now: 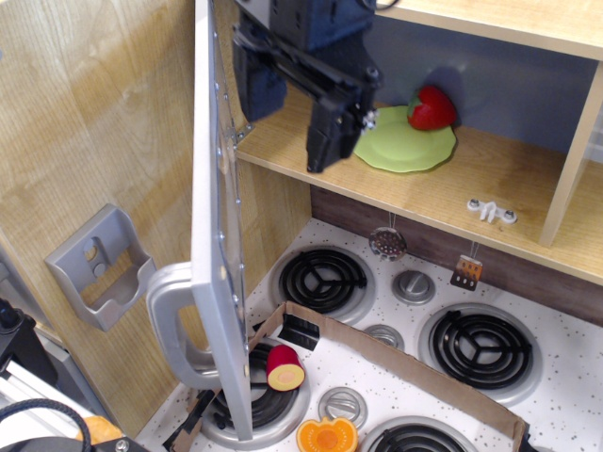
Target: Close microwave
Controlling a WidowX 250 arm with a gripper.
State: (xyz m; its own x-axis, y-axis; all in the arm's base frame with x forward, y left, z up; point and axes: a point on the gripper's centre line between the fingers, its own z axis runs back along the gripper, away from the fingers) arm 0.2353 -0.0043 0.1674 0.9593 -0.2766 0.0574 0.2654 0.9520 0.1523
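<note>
The microwave's grey door (215,245) stands swung wide open, edge-on to the camera, with its curved grey handle (172,325) low on the left. The wood-floored cavity (490,179) with blue-grey back lies open to the right. My black gripper (287,118) hangs in front of the cavity's left end, just right of the door's inner face. Its two fingers (328,132) are spread apart and hold nothing. I cannot tell if the left finger touches the door.
A green plate (407,146) and a red strawberry (433,110) sit in the cavity. A white hinge piece (492,211) is on its floor. Below is a stove with black burners (322,280), a cardboard wall (396,353), toy food (285,367) and a grey wall bracket (99,266).
</note>
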